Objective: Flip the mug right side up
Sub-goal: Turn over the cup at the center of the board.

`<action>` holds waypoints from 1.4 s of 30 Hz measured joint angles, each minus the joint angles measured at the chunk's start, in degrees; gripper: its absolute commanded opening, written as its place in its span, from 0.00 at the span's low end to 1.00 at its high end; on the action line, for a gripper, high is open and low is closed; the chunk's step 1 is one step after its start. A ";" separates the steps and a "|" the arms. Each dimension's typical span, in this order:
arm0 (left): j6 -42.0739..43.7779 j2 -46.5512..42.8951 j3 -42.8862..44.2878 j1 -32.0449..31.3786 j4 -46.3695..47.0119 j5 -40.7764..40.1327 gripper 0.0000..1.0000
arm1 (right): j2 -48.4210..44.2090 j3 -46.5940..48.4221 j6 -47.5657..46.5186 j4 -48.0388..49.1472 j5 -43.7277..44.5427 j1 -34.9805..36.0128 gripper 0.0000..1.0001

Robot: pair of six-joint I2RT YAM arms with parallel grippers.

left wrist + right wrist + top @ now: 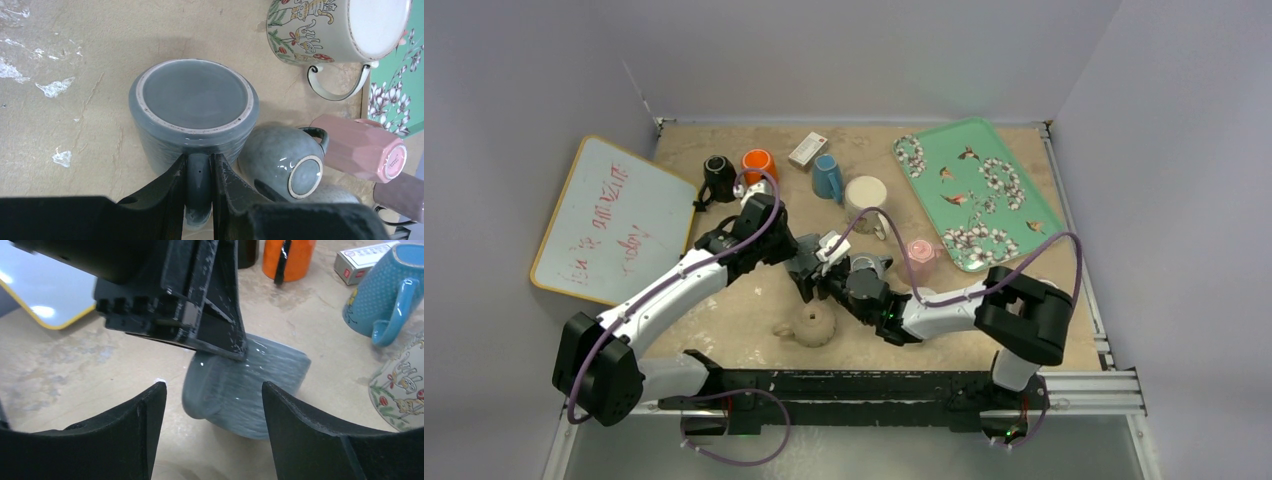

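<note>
Left gripper [200,167] clamped on grey mug [192,107] handle, mug bottom-up mid-table. Right gripper [214,395] spread wide facing it, holding nothing. Small grey mug [285,160] just beside, pink mug [362,150] near

A: Can't read the red scribble [614,225] on the white yellow-framed board [659,205]; too small overhead.
B: Can find the grey ribbed ceramic mug [192,100]: between left arm [724,265] and right arm [934,310]. Part of its handle [198,175] seen between black fingers [167,195], its rounded end just above bottom edge.
</note>
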 measured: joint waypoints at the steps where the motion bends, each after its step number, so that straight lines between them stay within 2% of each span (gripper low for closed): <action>1: 0.00 0.00 0.00 0.00 -0.02 0.00 0.00 | 0.63 0.02 -0.24 0.24 0.52 0.00 0.71; 14: -1.11 0.87 0.68 0.09 -0.44 0.50 0.00 | 6.45 3.45 -1.68 0.57 4.55 0.98 0.68; 23: -2.32 1.53 1.14 0.44 -0.57 1.20 0.00 | 8.11 6.91 -2.43 -2.19 7.56 1.11 0.62; 35: -2.82 1.81 1.64 0.81 -1.42 1.25 0.00 | 9.46 8.63 -2.86 -3.39 9.33 1.62 0.39; 42: -2.82 1.81 1.64 0.92 -1.49 1.38 0.00 | 10.95 11.41 -2.60 -5.25 9.51 1.88 0.44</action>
